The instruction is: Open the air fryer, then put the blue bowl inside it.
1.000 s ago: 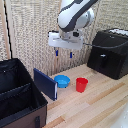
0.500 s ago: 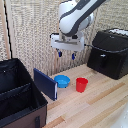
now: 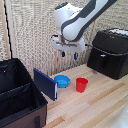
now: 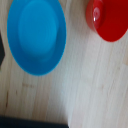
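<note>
Tool (image 3: pixel 69 53) above bowl (image 3: pixel 62 80), fingers apart, holding nothing; cup (image 3: pixel 81 84) just beside bowl on bench (image 3: pixel 95 102); fryer (image 3: pixel 109 53) shut.

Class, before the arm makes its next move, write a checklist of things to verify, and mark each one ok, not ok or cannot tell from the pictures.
1. Air fryer drawer pulled open: not ok, it looks closed.
2. Air fryer handle free of obstruction: ok.
3. Gripper carries nothing: ok, it hangs above the table.
4. Gripper open: cannot tell, too blurred.
5. Blue bowl upright and empty on the table: ok.
6. Blue bowl apart from the red cup: ok, the wrist view shows a gap.
</note>
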You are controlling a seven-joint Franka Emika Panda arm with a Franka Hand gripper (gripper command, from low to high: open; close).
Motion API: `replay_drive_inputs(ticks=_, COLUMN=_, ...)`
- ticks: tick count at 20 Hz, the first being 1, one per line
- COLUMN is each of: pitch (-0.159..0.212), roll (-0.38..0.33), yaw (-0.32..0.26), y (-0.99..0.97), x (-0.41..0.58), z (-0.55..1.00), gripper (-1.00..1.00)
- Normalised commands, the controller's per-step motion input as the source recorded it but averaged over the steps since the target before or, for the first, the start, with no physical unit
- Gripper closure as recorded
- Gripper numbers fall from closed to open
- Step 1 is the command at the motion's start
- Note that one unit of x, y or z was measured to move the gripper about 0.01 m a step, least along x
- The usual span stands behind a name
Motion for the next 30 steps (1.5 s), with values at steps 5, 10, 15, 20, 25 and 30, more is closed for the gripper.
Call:
replay_drive_inputs(ticks=5, pitch=-0.141, roll=-0.375, yaw=0.032, y=-0.05, x=-0.041, z=-0.10, gripper=-1.00)
replay_drive_inputs(ticks=10, pitch=-0.191, roll=-0.321, yaw=0.068, y=-0.22, x=0.000, z=-0.23, gripper=-1.00)
replay_drive_inputs(ticks=15, pitch=-0.156, roll=-0.210, yaw=0.068, y=-0.40, x=-0.002, z=-0.40, gripper=-1.00)
replay_drive_inputs(ticks=20, pitch=-0.102, roll=-0.169, yaw=0.066, y=-0.46, x=0.000, z=-0.43, gripper=-1.00)
replay_drive_inputs(ticks=25, pitch=-0.092, roll=-0.152, yaw=0.078, y=-0.53, x=-0.063, z=-0.35, gripper=-1.00)
replay_drive_inputs(ticks=30, pitch=-0.083, roll=-0.126, yaw=0.060, y=-0.54, x=-0.199, z=-0.39, gripper=-1.00)
